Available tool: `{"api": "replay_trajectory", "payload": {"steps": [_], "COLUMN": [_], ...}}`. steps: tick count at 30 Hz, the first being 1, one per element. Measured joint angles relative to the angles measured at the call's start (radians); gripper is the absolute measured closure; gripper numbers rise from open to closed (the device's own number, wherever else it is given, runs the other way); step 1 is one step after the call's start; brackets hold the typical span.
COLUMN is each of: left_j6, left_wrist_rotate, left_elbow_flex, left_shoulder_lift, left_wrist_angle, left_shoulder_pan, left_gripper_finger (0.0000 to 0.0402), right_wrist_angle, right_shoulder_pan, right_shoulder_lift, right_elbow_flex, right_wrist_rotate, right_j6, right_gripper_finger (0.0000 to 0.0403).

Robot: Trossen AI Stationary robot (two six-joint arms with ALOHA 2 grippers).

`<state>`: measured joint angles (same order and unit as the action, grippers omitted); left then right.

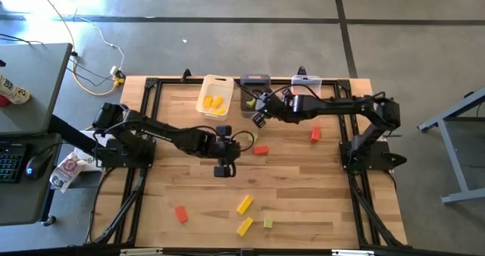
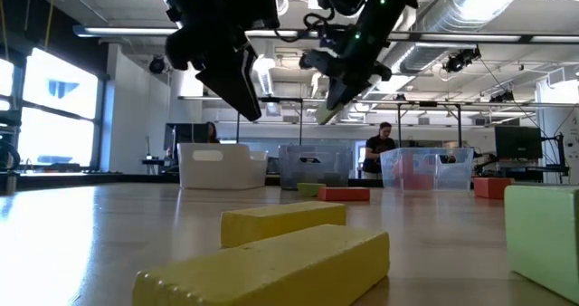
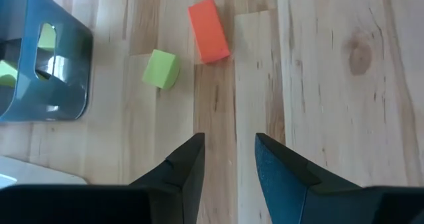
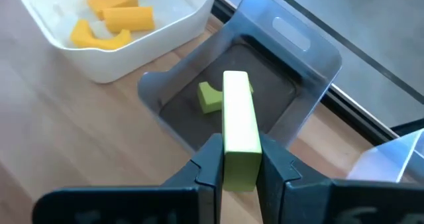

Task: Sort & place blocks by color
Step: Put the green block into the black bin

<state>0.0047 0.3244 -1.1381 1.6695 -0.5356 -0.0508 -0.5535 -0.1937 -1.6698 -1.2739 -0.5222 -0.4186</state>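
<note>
This is a robotics lab in an open, industrial office hall: a wooden tabletop [image 1: 303, 188] on a black frame stands on a polished concrete floor [image 1: 227, 36], with a keyboard desk [image 1: 23, 97] beside it, exposed ceiling ducts [image 2: 488, 7], big windows [image 2: 63, 107] and a person [image 2: 375, 152] among monitors beyond.

The grey bin [image 3: 40, 68] is cut off at the left edge of the left wrist view; the contents of the clear bin [image 2: 425, 168], right of centre in the low view, cannot be told.
</note>
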Motion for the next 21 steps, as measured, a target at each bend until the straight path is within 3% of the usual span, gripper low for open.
{"api": "replay_trajectory", "payload": {"steps": [21], "left_j6": [0.034], "left_wrist_rotate": [-0.056], "left_elbow_flex": [0.000], "left_shoulder_lift": [0.000], "left_wrist_angle": [0.001], "left_shoulder_pan": [0.000], "left_gripper_finger": [0.0284], "right_wrist_angle": [0.092], "right_shoulder_pan": [-0.081], "right_shoulder_lift": [-0.186], "right_elbow_flex": [0.000], "right_wrist_rotate": [0.049], "right_j6": [-0.030], "right_gripper_finger": [0.0363]}}
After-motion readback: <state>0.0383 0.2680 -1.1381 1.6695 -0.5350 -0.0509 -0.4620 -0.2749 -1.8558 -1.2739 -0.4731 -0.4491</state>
